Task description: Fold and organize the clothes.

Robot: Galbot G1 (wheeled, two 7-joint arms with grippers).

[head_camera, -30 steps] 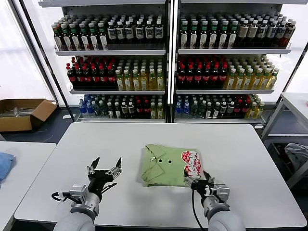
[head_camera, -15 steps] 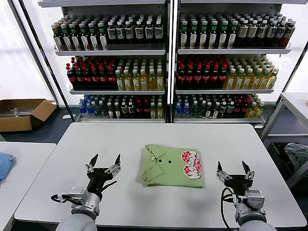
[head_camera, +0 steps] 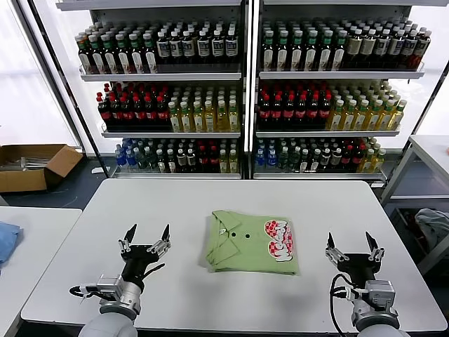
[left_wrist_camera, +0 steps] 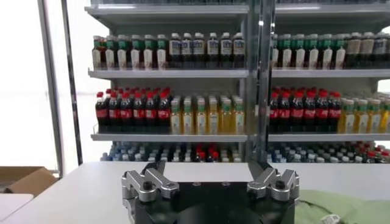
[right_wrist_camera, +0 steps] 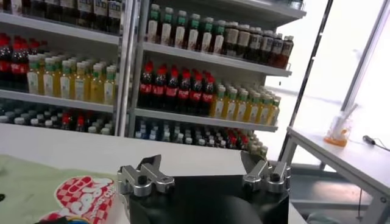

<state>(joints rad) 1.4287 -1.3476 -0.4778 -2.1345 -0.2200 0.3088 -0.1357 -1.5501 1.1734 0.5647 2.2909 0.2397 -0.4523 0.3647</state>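
The light green polo shirt (head_camera: 251, 242) lies folded flat mid-table, collar left, red-and-white print right

The folded polo shirt (head_camera: 251, 242) hides its own sleeves and lower half under the top layer. In the left wrist view only a corner of it (left_wrist_camera: 344, 207) shows, cut off by the picture's edge. In the right wrist view its red-and-white print (right_wrist_camera: 82, 198) is cut off too. The blue cloth (head_camera: 5, 239) and the pale grey-blue garment (head_camera: 435, 228) are both cut by the edges of the head view. The bottle labels (head_camera: 189, 45) are too small to read.
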